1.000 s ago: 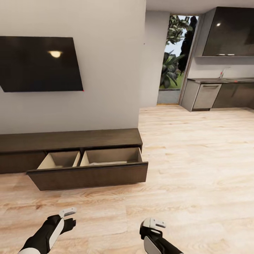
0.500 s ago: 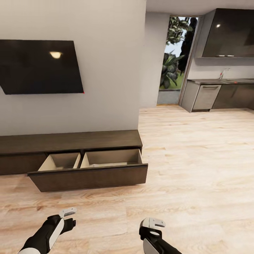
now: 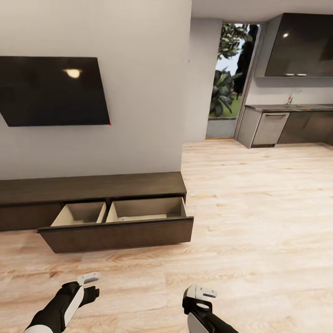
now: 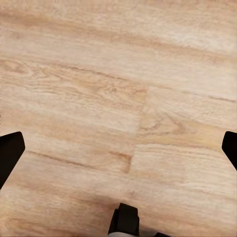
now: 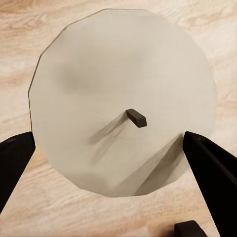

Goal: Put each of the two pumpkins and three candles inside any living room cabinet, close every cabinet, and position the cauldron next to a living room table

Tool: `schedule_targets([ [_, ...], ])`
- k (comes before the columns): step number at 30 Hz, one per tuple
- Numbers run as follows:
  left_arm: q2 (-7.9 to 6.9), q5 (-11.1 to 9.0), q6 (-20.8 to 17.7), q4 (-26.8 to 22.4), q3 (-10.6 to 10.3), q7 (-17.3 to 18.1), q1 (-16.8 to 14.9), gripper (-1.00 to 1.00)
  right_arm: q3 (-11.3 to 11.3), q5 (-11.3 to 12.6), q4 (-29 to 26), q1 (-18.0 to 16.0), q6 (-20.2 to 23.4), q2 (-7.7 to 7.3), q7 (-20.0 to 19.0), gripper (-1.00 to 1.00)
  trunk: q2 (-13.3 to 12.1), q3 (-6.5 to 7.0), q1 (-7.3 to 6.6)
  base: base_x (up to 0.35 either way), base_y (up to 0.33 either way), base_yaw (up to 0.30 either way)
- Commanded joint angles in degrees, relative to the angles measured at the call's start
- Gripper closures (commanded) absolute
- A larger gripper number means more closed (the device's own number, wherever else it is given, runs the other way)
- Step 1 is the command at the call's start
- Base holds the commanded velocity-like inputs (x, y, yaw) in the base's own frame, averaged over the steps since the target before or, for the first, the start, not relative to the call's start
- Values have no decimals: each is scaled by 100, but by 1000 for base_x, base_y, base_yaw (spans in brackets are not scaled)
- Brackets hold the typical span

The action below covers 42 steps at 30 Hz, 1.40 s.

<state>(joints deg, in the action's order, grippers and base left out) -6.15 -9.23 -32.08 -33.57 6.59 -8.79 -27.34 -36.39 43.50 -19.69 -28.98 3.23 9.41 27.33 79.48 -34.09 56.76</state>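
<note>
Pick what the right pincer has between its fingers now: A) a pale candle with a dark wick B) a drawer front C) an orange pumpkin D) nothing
A: in the right wrist view the candle, a pale flat-topped disc with a short dark wick, sits between the right pincer's two dark fingers.

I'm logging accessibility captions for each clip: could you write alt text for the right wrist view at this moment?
A pale grey-beige candle with a flat top and short dark wick sits between the right tool's two dark fingers, seen from directly above. Light wooden floor lies beneath it.
</note>
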Motion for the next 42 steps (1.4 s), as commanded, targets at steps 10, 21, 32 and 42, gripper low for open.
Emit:
schedule_targets([
  [10, -47, -11, -157, -144, 28, 20, 0, -100, -7, -6, -44, 2, -7, 3, 4, 100, -403, 180, -220, 0, 0, 0],
  [21, -118, -27, -1652, -1174, 100, 317, 7, -100, 12, 4, -1577, -2, 1509, 9, 255, 100, -844, 378, -462, 0, 0, 0],
  [32, -529, -41, -2745, -2832, 268, 516, -8, -100, 817, 179, -4313, -82, 4501, 59, 1715, 100, -1285, 575, -703, 0, 0, 0],
  [42, -537, -35, -2768, -3112, 310, 519, -9, -100, 1018, 185, -4988, -90, 4982, 59, 2157, 100, -1686, 755, -923, 0, 0, 0],
])
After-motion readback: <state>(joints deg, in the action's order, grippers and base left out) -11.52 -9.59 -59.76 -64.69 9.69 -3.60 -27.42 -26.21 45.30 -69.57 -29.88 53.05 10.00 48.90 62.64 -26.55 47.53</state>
